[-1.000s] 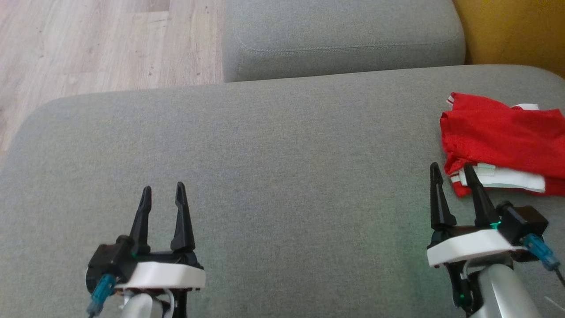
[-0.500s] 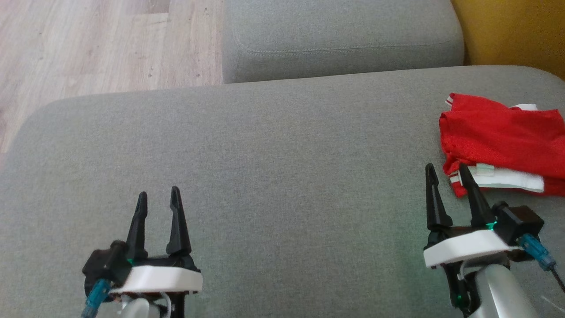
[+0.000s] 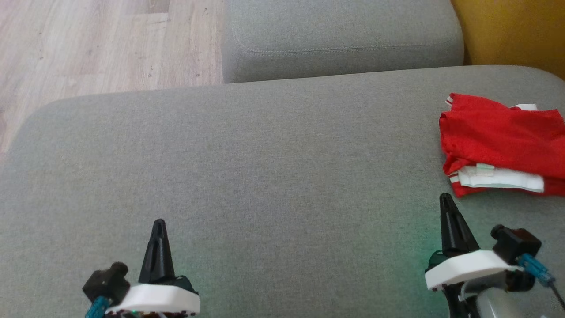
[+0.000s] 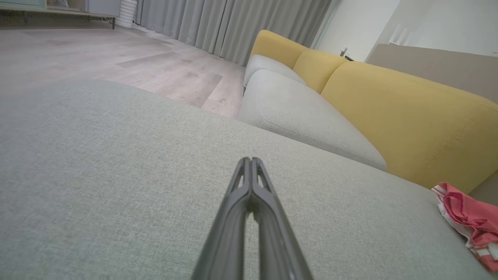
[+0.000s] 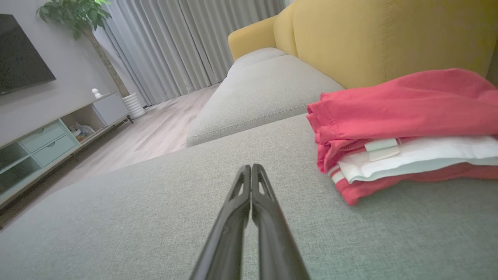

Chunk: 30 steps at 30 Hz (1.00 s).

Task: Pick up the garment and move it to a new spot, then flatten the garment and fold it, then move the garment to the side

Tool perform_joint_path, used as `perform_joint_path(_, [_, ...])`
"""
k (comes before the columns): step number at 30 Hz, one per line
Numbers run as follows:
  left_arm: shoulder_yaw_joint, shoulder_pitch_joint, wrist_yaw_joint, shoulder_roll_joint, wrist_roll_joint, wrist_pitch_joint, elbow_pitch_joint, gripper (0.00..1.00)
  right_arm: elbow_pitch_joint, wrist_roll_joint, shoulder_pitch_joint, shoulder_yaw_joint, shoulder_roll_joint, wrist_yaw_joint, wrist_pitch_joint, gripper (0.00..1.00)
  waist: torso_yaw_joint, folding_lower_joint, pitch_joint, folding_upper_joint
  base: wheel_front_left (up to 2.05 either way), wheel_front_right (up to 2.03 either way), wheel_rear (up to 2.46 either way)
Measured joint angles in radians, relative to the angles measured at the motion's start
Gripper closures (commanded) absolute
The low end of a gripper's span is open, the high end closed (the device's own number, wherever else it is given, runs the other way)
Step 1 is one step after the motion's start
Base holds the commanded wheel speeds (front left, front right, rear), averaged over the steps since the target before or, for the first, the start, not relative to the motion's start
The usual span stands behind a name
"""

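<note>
Spreading under both arms is a grey, coarse-woven sofa cushion (image 3: 265,154), with pale wood-plank floor (image 3: 88,44), mustard backrests (image 4: 408,116) and pleated grey curtains (image 5: 175,46) beyond. The folded garment (image 3: 503,132), red fabric with white layers, lies on the cushion's right side, near the right claw (image 3: 445,199). Both the left claw (image 3: 159,224) and right claw are pressed together, empty.

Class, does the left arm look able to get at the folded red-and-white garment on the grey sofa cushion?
Doubtful. Nothing blocks it, but the left gripper sits far across the grey sofa cushion from the folded red-and-white garment.
</note>
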Motion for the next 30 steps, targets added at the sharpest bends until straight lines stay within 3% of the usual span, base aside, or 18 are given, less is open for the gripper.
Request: perform_joint_path(30, [0.061, -0.006, -0.024, 0.0, -0.29, 0.086, -0.009, 1.0, -0.028, 0.33, 0.0, -0.048, 0.001, 0.0, 0.088, 1.0, 0.0, 0.0001, 0.003, 0.0, 0.0, 0.0, 0.0])
